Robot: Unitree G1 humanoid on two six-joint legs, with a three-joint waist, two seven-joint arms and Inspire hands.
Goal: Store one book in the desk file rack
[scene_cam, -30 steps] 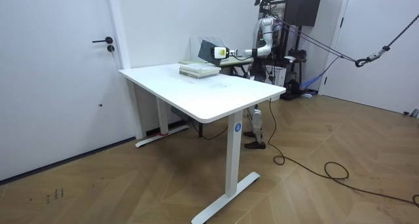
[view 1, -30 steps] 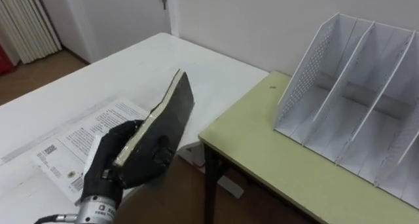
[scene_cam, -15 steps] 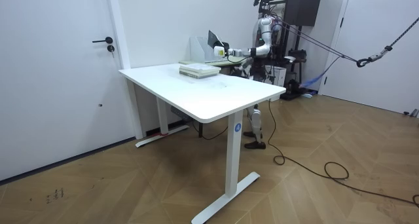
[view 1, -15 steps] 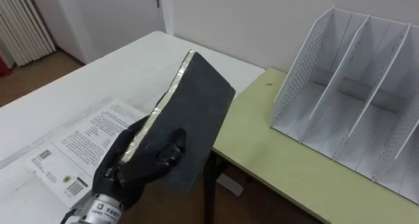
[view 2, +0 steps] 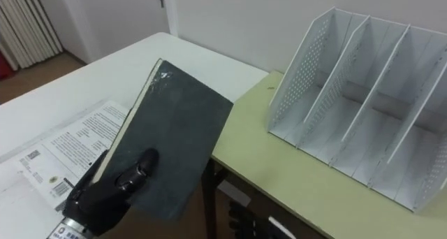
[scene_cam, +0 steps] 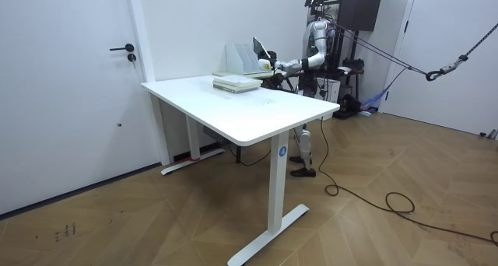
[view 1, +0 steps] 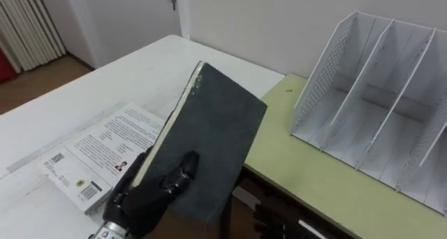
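My left hand point(view 1: 150, 197) is shut on the lower end of a dark grey book point(view 1: 209, 141), thumb on its cover. The book is held up at a slant over the gap between the white table point(view 1: 140, 78) and the green desk point(view 1: 307, 169). The white file rack point(view 1: 377, 99) stands on the green desk to the right, its slots bare, well apart from the book. In the room view the book point(scene_cam: 259, 48) is raised near the rack point(scene_cam: 241, 57). A dark shape at the bottom edge may be my right hand point(view 1: 269, 218).
A white book point(view 1: 98, 151) with printed text lies flat on the white table, left of my hand. The green desk's near edge and a dark leg sit just below the held book. A wall runs behind the rack.
The dark book has swung up and to the right, its cover now facing me and reaching over the green desk's edge. A dark shape has come up at the bottom edge.
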